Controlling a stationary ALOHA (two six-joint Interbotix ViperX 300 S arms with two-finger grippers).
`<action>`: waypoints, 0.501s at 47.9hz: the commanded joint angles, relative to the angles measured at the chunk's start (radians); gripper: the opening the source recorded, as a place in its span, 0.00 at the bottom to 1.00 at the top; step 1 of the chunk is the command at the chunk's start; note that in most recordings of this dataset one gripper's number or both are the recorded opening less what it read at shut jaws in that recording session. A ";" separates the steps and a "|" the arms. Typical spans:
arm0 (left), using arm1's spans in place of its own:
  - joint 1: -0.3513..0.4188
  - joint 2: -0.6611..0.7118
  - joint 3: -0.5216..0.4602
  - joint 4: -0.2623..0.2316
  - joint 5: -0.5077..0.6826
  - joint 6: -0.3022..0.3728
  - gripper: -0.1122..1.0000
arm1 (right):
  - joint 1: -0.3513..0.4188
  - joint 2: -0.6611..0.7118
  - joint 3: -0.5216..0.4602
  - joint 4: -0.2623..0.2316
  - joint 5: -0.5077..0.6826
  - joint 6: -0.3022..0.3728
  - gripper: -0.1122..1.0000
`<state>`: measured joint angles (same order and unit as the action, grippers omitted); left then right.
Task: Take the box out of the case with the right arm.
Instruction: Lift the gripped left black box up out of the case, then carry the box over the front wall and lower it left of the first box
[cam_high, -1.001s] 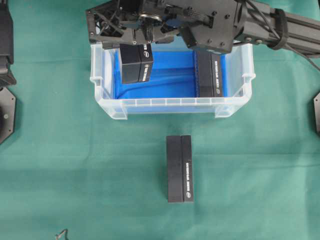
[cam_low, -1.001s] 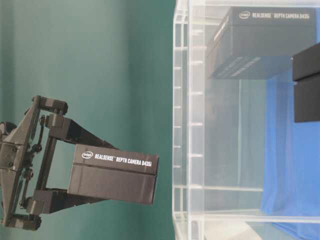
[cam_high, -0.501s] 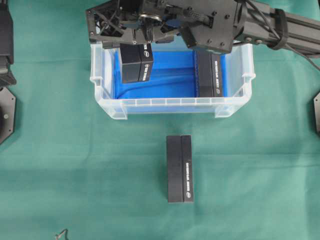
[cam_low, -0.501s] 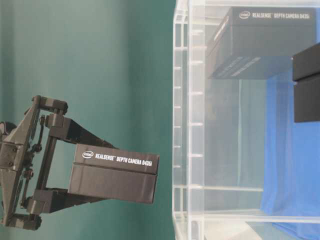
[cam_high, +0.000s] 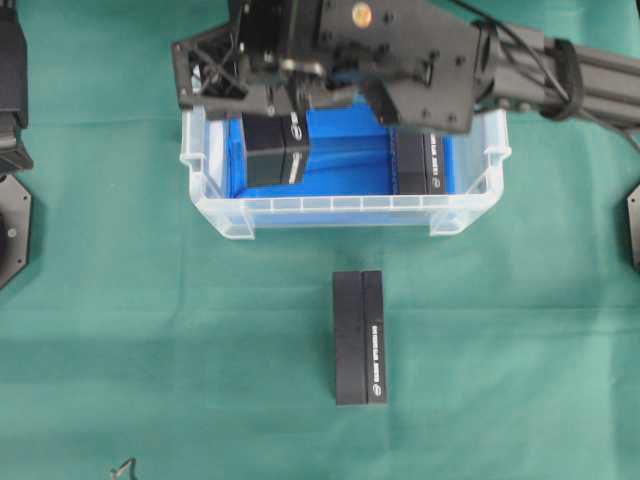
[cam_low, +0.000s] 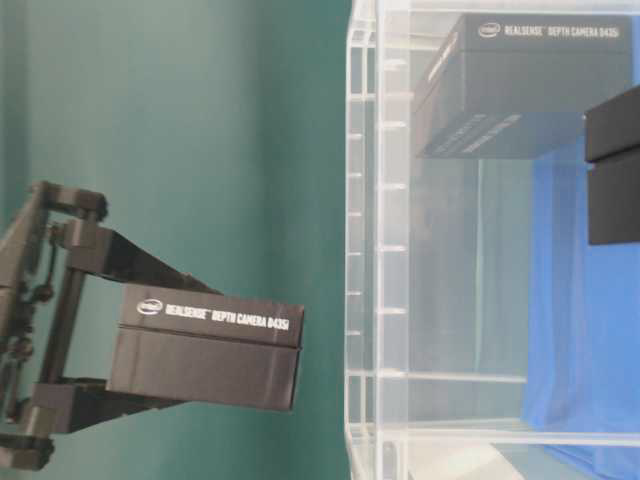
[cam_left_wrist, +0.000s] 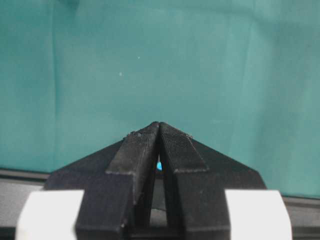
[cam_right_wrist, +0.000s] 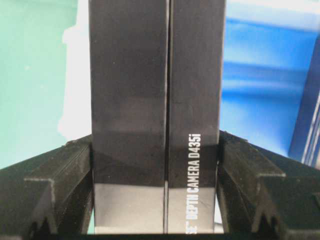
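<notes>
Mid-lift. Right gripper (cam_right_wrist: 155, 200) clamped on a black RealSense camera box (cam_high: 273, 150), jaws pressing both long sides, box hanging clear above the blue floor of the clear plastic case (cam_high: 345, 212), over its left end. Second box (cam_high: 420, 160) resting inside at right; third box (cam_high: 360, 337) lying on the green cloth (cam_high: 150, 330). Left gripper (cam_left_wrist: 159, 145) pinched together, empty. Next, likely: carry beyond the rim, lower, release.

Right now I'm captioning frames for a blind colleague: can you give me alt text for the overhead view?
A black robot arm's gripper holds a black box above the left end of a clear bin with a blue bottom. A second black box stands inside the bin at its right, and a third lies on the green cloth below the bin.
</notes>
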<state>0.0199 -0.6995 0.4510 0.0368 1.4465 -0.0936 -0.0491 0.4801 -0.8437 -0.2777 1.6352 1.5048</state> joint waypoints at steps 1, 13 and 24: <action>0.002 0.002 -0.026 0.003 -0.005 0.002 0.10 | 0.031 -0.066 -0.032 -0.020 0.012 0.017 0.71; 0.002 -0.003 -0.023 0.003 -0.005 0.002 0.10 | 0.101 -0.066 -0.035 -0.028 0.020 0.095 0.71; 0.002 -0.003 -0.023 0.005 -0.005 0.002 0.10 | 0.190 -0.066 -0.035 -0.044 0.061 0.186 0.71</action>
<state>0.0199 -0.7026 0.4525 0.0383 1.4465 -0.0936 0.1058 0.4801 -0.8468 -0.3129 1.6889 1.6720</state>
